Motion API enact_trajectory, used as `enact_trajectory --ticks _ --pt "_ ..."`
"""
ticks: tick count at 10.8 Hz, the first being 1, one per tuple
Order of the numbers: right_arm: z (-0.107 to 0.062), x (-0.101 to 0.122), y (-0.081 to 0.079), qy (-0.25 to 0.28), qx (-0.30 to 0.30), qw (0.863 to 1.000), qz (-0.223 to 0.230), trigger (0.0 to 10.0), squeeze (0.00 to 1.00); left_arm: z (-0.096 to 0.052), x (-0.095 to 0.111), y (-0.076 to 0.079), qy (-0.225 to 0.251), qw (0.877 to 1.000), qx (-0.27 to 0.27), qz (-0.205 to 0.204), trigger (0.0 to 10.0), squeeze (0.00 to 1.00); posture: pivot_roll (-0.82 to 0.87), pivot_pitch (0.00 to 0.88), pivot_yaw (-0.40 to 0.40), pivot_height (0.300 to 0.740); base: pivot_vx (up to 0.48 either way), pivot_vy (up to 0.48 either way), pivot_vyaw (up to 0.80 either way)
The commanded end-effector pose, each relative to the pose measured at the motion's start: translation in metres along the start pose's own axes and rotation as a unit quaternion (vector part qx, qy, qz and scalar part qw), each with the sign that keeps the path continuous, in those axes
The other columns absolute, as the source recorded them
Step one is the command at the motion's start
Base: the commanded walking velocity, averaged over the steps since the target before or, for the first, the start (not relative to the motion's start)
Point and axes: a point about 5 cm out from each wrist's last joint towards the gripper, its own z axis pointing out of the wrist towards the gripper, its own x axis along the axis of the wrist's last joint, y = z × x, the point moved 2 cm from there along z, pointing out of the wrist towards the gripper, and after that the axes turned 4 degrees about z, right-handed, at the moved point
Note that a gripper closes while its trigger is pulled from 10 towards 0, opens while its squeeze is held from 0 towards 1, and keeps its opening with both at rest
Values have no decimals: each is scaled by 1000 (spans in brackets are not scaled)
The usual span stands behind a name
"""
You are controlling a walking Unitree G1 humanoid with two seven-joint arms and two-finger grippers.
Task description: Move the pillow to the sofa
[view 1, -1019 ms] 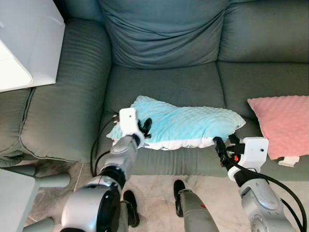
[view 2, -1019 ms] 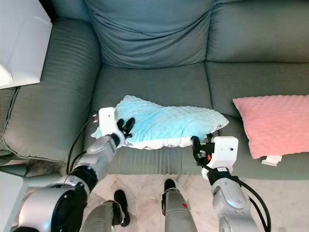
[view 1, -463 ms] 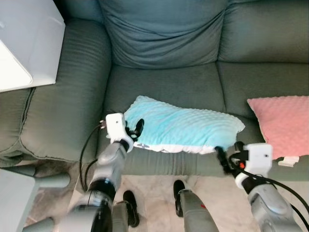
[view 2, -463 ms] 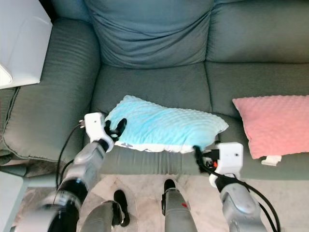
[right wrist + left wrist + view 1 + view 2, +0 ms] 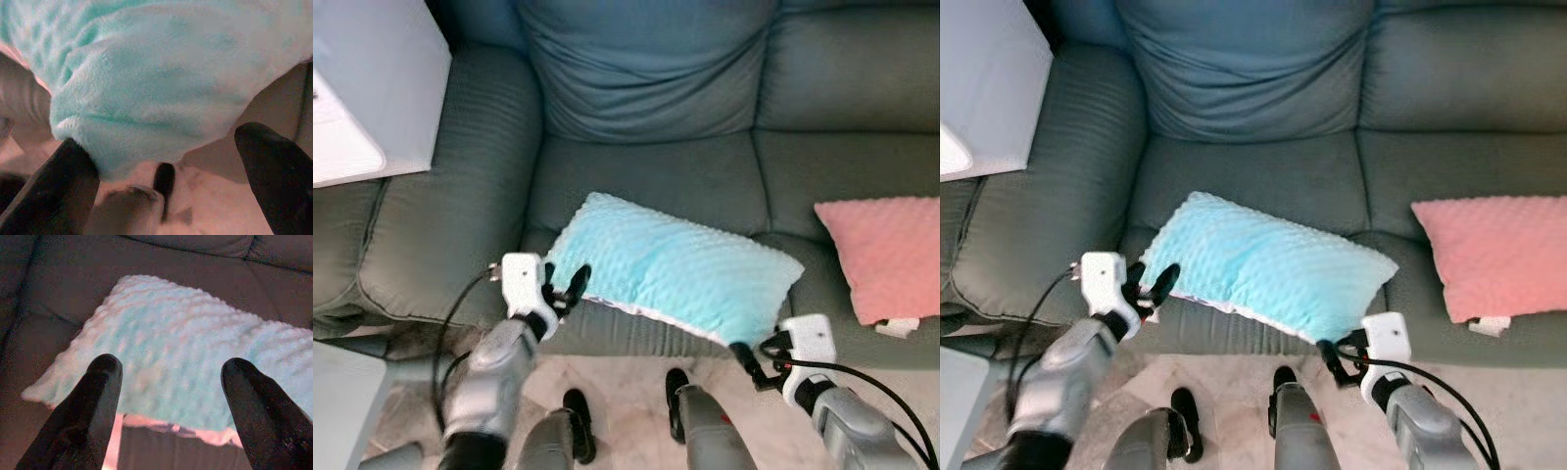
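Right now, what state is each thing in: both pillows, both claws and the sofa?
Turquoise pillow: lying flat on the sofa seat, its near corner hanging over the front edge, held by neither claw.
Pink pillow: lying flat on the right seat cushion.
Left claw: open, at the turquoise pillow's left corner.
Right claw: open, below the overhanging corner.
Sofa: grey-green, carrying both pillows.

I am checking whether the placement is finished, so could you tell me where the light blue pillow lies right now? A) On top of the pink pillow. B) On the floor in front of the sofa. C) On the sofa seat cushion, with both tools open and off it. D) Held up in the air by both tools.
C: the light blue pillow rests on the sofa seat, with the left tool and right tool open at its front corners.
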Motion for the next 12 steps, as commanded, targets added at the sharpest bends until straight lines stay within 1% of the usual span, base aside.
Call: enact_trajectory --ticks 1,2,3,4,5,6,7,8,9,10,11,12 --pt "-4 -22 6 -45 -7 999 -10 10000 1000 -8 -8 -6 -17 1000 9 -6 10000 0 -215 322 77 740 0 0 0" --pt "-1 -28 20 -65 -27 997 -43 10000 1000 -12 -4 -2 -23 1000 9 -8 10000 0 -204 317 78 740 0 0 0" --pt "3 -33 35 -83 -45 993 -65 10000 1000 -15 1 7 -28 1000 -1 -7 10000 0 -190 314 84 740 0 0 0" --pt "7 -27 50 -84 -70 991 -81 10000 1000 -18 4 13 -33 999 -12 -7 10000 0 -176 314 83 740 0 0 0" --pt "10 -21 55 -76 -82 990 -86 10000 1000 -20 3 14 -39 999 -17 -4 10000 0 -171 312 85 740 0 0 0" --pt "15 -10 64 -58 -105 988 -94 10000 1000 -26 -2 13 -53 998 -19 -2 10000 0 -166 312 87 740 0 0 0" --pt "21 -3 67 -41 -116 988 -97 10000 1000 -31 -6 12 -66 998 -16 -5 10000 0 -160 312 92 740 0 0 0" --pt "29 5 67 -23 -119 987 -102 10000 1000 -34 -7 17 -74 997 -21 -8 10000 0 -152 311 97 740 0 0 0" --pt "32 8 67 -18 -123 987 -103 10000 1000 -34 -8 20 -78 997 -25 -9 10000 0 -150 312 98 740 0 0 0" --pt "38 13 66 -17 -132 984 -116 10000 1000 -34 -8 22 -78 997 -27 -11 10000 0 -144 312 99 740 0 0 0" --pt "42 17 65 -16 -135 984 -115 10000 1000 -33 -7 22 -77 997 -29 -9 10000 0 -139 313 98 740 0 0 0" --pt "47 20 61 -10 -127 985 -115 10000 1000 -33 -6 21 -78 997 -25 -9 10000 0 -138 316 96 740 0 0 0"
